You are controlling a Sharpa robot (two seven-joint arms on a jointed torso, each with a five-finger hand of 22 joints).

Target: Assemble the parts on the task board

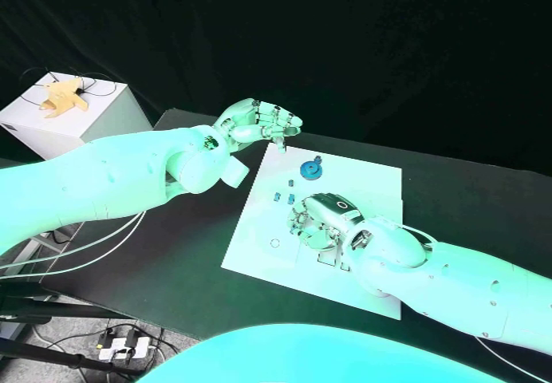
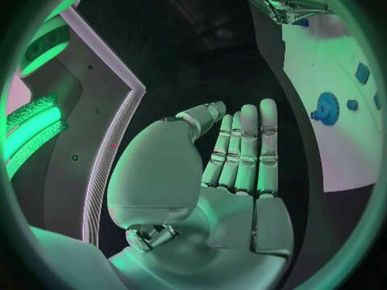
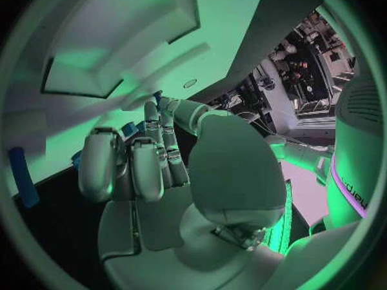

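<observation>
Right hand (image 1: 328,223): lower centre of the head frame, lying over the middle of the task board (image 1: 368,179). Fingers bent down toward the plate; they hold a part, since the right wrist view shows a small blue one pinched between thumb and fingertips. Placement suggests work at the board's central slots.

Left hand (image 1: 259,122): upper centre of the head frame, at the board's far left corner, off the plate. Left wrist view shows palm flat, fingers straight and side by side, holding nothing; judged to be parked clear of the work.

Blue gear (image 1: 312,168): upper part of the board, just above the right hand, apart from it. Left wrist view (image 2: 326,107) gives its toothed rim.

Small blue parts (image 1: 286,195): left of the right hand on the board.

White box (image 1: 86,112): upper left, a yellow object (image 1: 64,96) on top.
</observation>
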